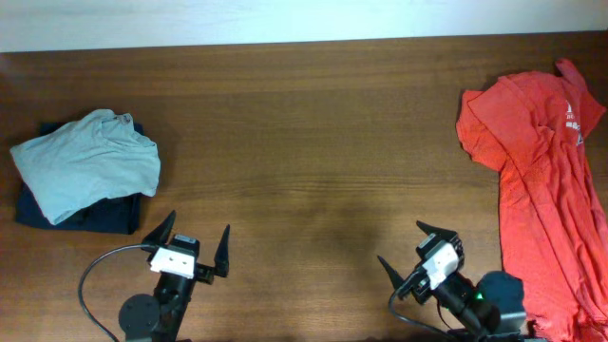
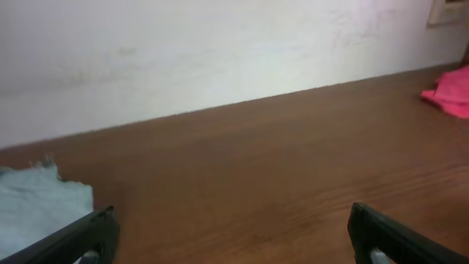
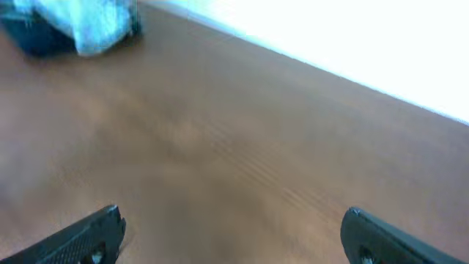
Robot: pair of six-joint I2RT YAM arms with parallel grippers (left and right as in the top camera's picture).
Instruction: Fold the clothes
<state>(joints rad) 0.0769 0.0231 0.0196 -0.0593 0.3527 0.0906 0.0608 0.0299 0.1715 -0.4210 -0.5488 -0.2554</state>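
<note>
An orange-red T-shirt with white chest lettering lies spread and crumpled along the table's right edge; a corner of it shows in the left wrist view. My left gripper is open and empty near the front left of the table, its fingers at the bottom of the left wrist view. My right gripper is open and empty at the front right, left of the shirt, fingers visible in the right wrist view.
A folded stack at the left holds a light blue-grey shirt on a dark navy garment; it also shows in the right wrist view. The brown wooden table meets a white wall at the back.
</note>
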